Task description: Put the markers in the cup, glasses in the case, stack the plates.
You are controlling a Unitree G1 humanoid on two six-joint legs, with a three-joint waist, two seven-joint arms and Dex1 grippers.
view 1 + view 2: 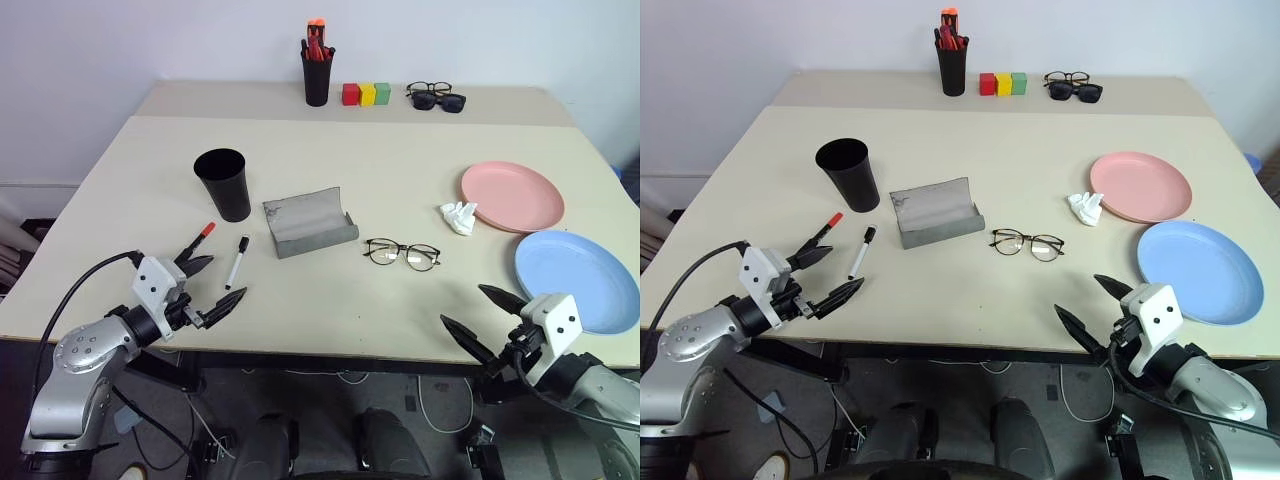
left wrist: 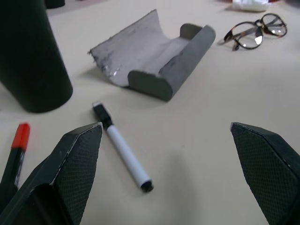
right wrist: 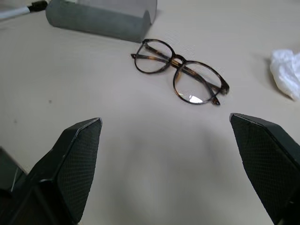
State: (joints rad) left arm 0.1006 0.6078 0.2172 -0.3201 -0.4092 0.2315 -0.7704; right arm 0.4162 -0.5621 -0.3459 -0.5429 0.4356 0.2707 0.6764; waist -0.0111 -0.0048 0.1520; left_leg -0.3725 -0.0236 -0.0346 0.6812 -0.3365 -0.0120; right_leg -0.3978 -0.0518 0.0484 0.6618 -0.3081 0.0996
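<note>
The table [image 1: 400,180] is smooth, matt beige laminate. The cup [image 1: 224,183] looks like matt black plastic. The open case [image 1: 308,222] is grey felt, fuzzy outside, its lining scuffed and pale. The glasses [image 3: 180,77] have a glossy tortoiseshell plastic frame with clear lenses. Pink plate [image 1: 512,196] and blue plate [image 1: 580,279] look like smooth satin plastic. At 9 o'clock of the pink plate lies crumpled white tissue [image 1: 459,216].

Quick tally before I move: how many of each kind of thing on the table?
Markers: 2 (red-capped marker, black-capped marker)
Plates: 2 (pink plate, blue plate)
Eyewear: 3 (glasses, spare glasses, sunglasses)
Cups and holders: 2 (cup, pen holder)
Blocks: 3 (red block, yellow block, green block)
Case: 1 (case)
Crumpled tissue: 1 (tissue)
Total: 14
</note>
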